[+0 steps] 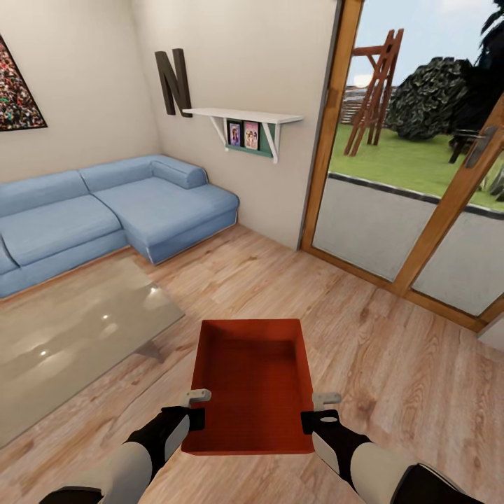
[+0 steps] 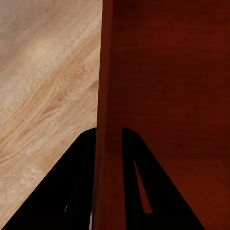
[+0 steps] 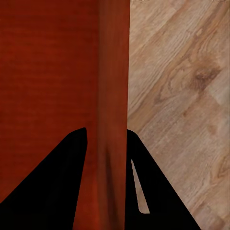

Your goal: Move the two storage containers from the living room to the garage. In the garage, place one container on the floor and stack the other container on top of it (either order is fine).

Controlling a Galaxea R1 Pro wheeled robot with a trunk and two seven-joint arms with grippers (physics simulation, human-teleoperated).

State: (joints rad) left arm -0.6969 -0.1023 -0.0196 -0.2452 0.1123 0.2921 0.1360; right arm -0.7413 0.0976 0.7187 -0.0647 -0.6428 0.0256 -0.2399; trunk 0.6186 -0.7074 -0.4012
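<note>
One orange-red storage container (image 1: 252, 385), open at the top, is held above the light wood plank floor in the head view. My left gripper (image 1: 197, 418) is shut on its left wall near the front corner. My right gripper (image 1: 309, 422) is shut on its right wall. In the left wrist view the black fingers (image 2: 72, 187) straddle the container wall (image 2: 108, 96). In the right wrist view the fingers (image 3: 57, 177) clamp the wall (image 3: 114, 72) the same way. The second container is out of view. This is the living room, with the blue corner sofa (image 1: 105, 217).
A glass coffee table (image 1: 70, 336) lies at the left, close to the container. Wood-framed glass doors (image 1: 420, 175) stand at the right, with a garden behind. A white wall shelf (image 1: 245, 119) hangs on the beige wall ahead. Bare plank floor (image 1: 392, 364) stretches ahead and right.
</note>
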